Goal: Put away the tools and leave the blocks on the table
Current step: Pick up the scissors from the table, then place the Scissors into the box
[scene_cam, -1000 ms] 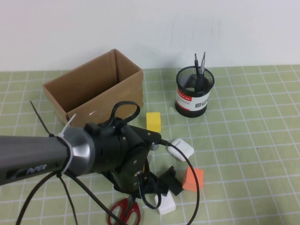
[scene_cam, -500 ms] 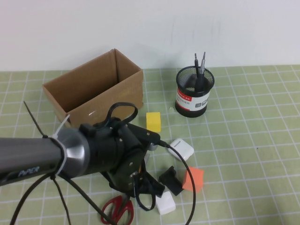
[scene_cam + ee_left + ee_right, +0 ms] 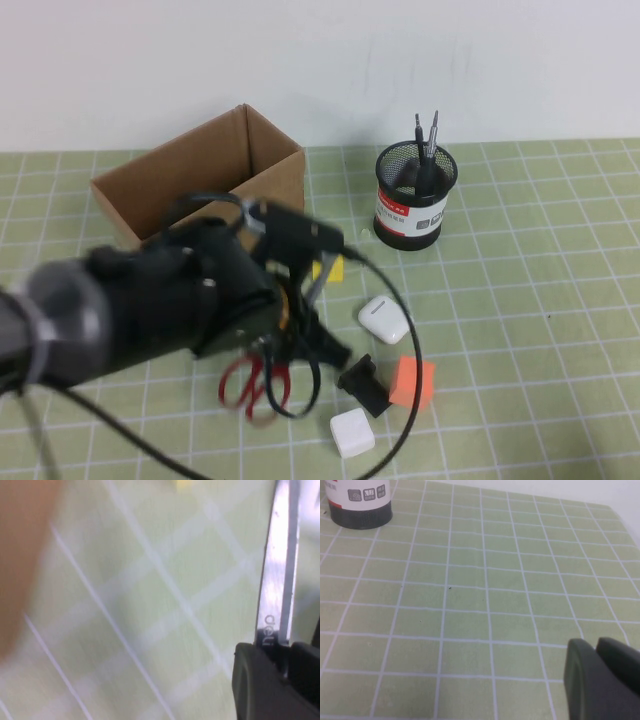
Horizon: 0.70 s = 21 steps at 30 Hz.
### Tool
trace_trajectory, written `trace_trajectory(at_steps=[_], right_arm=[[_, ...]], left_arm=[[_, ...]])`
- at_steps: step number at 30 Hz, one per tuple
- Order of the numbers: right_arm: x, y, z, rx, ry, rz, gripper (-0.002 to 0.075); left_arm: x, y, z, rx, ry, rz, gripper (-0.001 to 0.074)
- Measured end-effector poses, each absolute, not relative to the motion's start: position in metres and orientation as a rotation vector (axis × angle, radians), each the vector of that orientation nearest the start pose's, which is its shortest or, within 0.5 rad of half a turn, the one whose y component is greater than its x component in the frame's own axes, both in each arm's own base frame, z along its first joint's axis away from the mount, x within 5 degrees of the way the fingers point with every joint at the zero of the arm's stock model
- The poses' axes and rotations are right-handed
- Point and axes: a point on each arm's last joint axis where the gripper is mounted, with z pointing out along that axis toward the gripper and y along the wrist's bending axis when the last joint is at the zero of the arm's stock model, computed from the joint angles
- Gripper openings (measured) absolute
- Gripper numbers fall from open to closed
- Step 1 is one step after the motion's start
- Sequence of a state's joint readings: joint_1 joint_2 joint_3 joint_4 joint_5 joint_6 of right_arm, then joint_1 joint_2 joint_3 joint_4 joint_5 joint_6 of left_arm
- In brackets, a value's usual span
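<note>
My left gripper [image 3: 287,652] is shut on the red-handled scissors [image 3: 277,575], whose steel blade sticks out past the fingers. In the high view the big left arm hides the gripper, and the red handles [image 3: 252,385] hang below it above the table [image 3: 540,300]. The yellow block [image 3: 331,269] peeks out behind the arm; the orange block [image 3: 412,382] and white block [image 3: 352,433] lie in front. The screwdriver [image 3: 408,178] and the thin black rod tool [image 3: 430,140] stand in the mesh pen cup [image 3: 415,197]. My right gripper [image 3: 597,655] is shut and empty above bare mat, out of the high view.
An open cardboard box [image 3: 200,185] stands at the back left. A white earbud case [image 3: 384,319] and a small black clip-like piece [image 3: 363,384] lie near the orange block. The pen cup's base [image 3: 357,505] shows in the right wrist view.
My left arm has risen and swung back toward the box, lifting the scissors off the mat; the red handles moved up from the front edge.
</note>
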<state>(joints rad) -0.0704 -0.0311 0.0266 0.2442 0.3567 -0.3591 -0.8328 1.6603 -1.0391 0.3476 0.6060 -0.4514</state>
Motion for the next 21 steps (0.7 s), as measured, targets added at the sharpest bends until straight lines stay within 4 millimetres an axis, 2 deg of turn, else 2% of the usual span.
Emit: trace_trajectory(at_steps=[5,10,13,21], right_arm=[[0.052,0.004,0.175,-0.114,1.822,-0.064,-0.0006],[0.052,0.004,0.175,-0.114,1.822,-0.064,-0.0006],[0.052,0.004,0.175,-0.114,1.822,-0.064,-0.0006],[0.052,0.004,0.175,-0.114,1.822,-0.064,-0.0006]], left_arm=[[0.239,-0.227,0.258,0.842,2.210,-0.077,0.0084],[0.249,-0.213,0.299,0.707,1.940,0.016,0.0084],[0.262,-0.199,0.312,0.631,1.842,0.068,0.0084],[0.295,-0.153,0.317,0.506,1.826,0.142,0.0084]])
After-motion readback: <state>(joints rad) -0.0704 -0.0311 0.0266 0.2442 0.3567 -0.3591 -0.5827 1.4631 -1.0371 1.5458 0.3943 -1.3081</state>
